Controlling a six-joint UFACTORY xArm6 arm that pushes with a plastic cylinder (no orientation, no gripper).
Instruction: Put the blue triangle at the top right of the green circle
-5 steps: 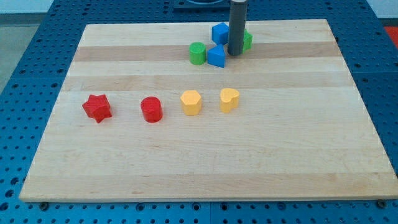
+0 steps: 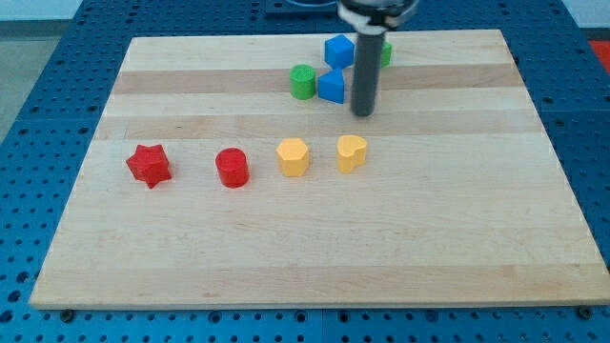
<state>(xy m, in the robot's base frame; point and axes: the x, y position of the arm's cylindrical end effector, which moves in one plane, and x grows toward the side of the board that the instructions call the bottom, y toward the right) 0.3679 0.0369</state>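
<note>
Now, reading from the view's left across the pale wooden worktop (image 2: pixel 191 248), a red star-shaped block (image 2: pixel 149 165), a red cylinder block (image 2: pixel 232 168), a yellow hexagonal block (image 2: pixel 294 156) and a yellow heart-like block (image 2: pixel 352 152) form a row. Above them the green circle block (image 2: pixel 303 81) sits just left of the blue triangle block (image 2: pixel 332 86), nearly touching it, with a blue cube-like block (image 2: pixel 338 50) behind and another green block (image 2: pixel 384 53) mostly hidden by the rod. My tip (image 2: pixel 363 113) rests on bare wood, just right of and below the triangle, apart from it. The arm carries no pincer, so nothing opens or closes. The triangle lies up and to the view's left of my tip; its pointing direction and long axis cannot be made out. I judge it must travel toward the view's top, so the push should come from below it.
</note>
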